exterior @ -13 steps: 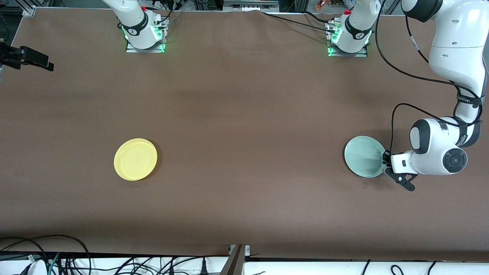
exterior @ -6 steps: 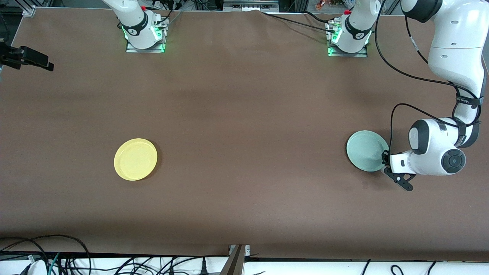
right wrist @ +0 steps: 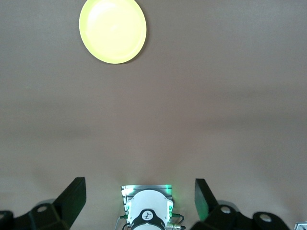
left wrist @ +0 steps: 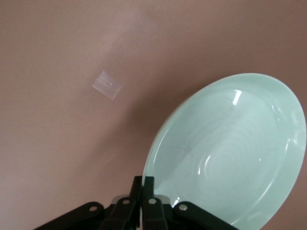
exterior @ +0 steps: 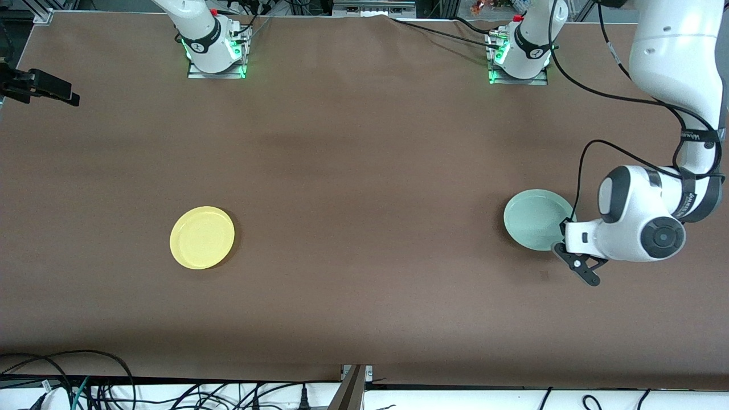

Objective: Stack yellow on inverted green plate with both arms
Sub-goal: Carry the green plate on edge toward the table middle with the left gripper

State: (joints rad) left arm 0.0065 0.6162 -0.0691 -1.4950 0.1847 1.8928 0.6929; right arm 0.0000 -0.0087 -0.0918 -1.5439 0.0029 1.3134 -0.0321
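My left tool (exterior: 565, 238) pinches the green plate's (exterior: 532, 226) rim, plate tilted off the counter (exterior: 364, 171) at the left arm's end. My right tool (right wrist: 139, 199) waits high, fingers spread wide; the yellow plate (exterior: 201, 237) lies flat toward the right arm's end.

In the front view we can't see the left gripper's (exterior: 564, 242) fingertips: the wrist body covers them and a slice of the green plate's (exterior: 532, 226) rim. In the left wrist view the picture's edge cuts the plate's rim and the gripper's base. We see a small pale patch (left wrist: 106, 85) on the table (exterior: 364, 171), too blurred to identify. The right gripper (right wrist: 140, 203) is at the left edge of the front view; in its wrist view the fingers are cropped at the edge.
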